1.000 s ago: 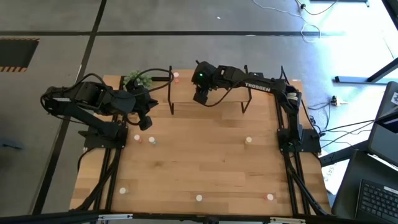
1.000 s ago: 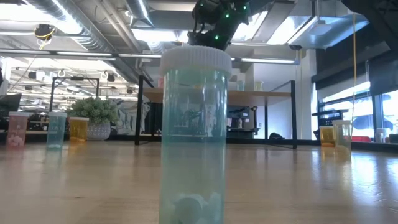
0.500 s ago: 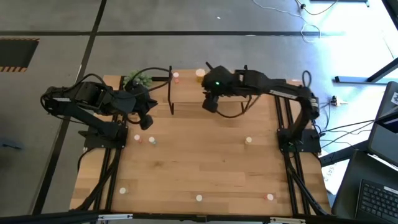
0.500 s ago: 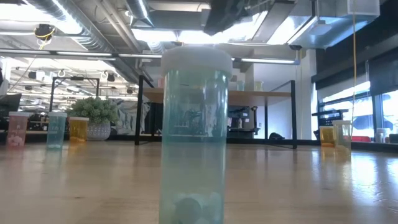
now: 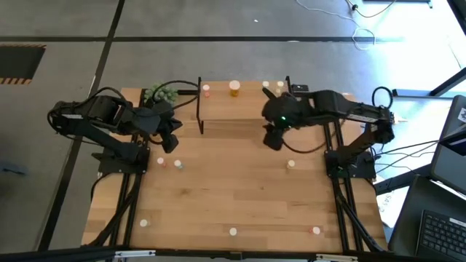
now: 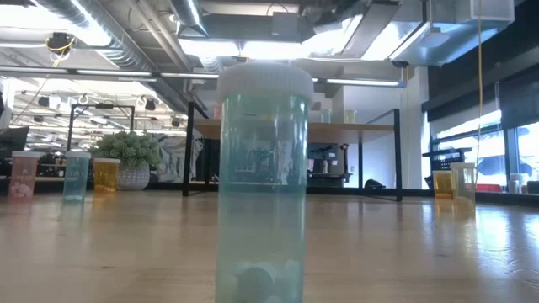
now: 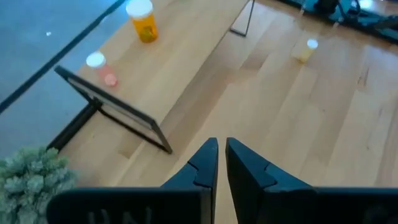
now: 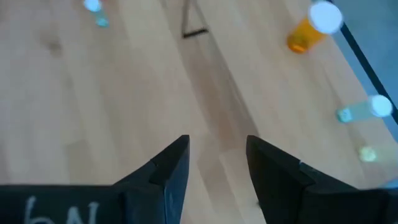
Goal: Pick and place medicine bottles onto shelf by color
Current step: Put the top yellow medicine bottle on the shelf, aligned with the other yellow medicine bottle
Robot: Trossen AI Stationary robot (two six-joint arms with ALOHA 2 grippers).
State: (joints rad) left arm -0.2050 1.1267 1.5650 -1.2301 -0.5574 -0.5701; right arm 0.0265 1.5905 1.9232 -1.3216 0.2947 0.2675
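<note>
So we've got the right gripper (image 5: 273,140) hanging over the table just in front of the shelf (image 5: 244,109), near its right legs. Its jaws are spread with nothing between them, just bare wood showing in the gap in the right wrist view.

The left gripper (image 5: 172,143) sits off by the shelf's left end, close to the plant (image 5: 160,93), jaws pressed almost together and empty.

On the shelf we count 4 bottles: a pink bottle (image 5: 207,89) at the left end, an orange bottle (image 5: 234,88) next to it, and 2 small pale ones (image 5: 266,86) further right.

The rest are still scattered on the table: 3 near the left arm (image 5: 177,164), 2 right of centre (image 5: 291,164), and 3 along the near edge (image 5: 233,232). The low view is mostly filled by a teal bottle (image 6: 262,181) standing upright.
</note>
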